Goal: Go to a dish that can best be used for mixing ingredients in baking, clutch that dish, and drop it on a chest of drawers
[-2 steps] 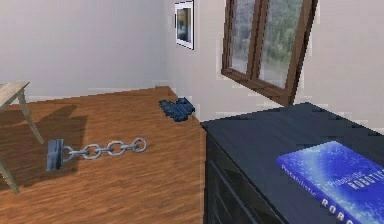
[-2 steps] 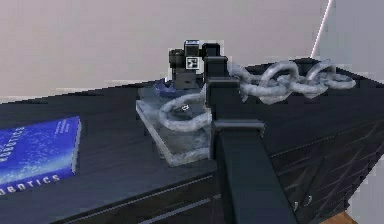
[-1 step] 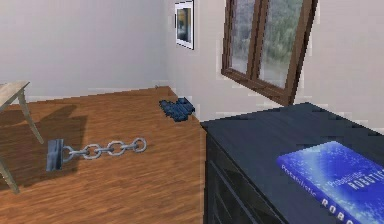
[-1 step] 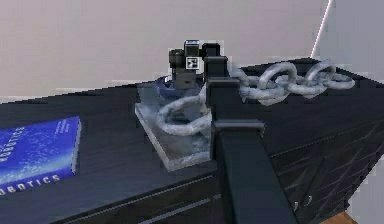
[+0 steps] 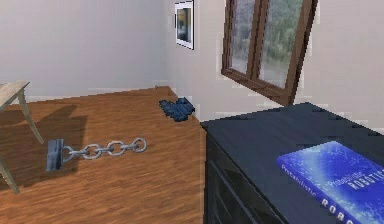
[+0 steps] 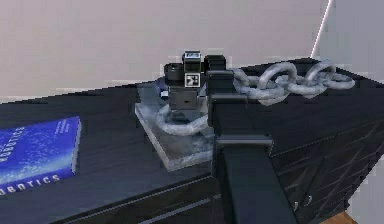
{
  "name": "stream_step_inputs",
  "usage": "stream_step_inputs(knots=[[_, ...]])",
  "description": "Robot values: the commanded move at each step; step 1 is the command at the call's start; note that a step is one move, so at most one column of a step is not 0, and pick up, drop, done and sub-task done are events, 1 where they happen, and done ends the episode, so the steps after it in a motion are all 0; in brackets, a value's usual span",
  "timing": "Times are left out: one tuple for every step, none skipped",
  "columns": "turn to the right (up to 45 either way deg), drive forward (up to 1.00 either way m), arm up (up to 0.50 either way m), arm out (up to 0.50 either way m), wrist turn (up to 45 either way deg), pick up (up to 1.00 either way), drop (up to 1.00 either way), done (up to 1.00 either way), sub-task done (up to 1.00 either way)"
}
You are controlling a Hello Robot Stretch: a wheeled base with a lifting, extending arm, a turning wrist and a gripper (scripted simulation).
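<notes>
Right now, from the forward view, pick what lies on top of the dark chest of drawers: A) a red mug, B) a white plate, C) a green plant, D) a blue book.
D: a blue book lies flat on the chest of drawers, near the forward view's right edge.

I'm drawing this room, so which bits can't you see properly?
- Arm side view: the arm hides part of the grey dish; whether the gripper holds it cannot be told.
- Forward view: the bottom edge cuts off the blue book.
- Forward view: the left edge cuts off the table.
- Forward view: the blue thing by the wall is too small to name.
</notes>
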Motion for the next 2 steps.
stream_step_inputs(knots=[[0.0, 0.0, 0.0, 0.0, -45.0, 0.0, 0.0, 0.0, 0.0], [0.0, 0.0, 0.0, 0.0, -45.0, 0.0, 0.0, 0.0, 0.0]])
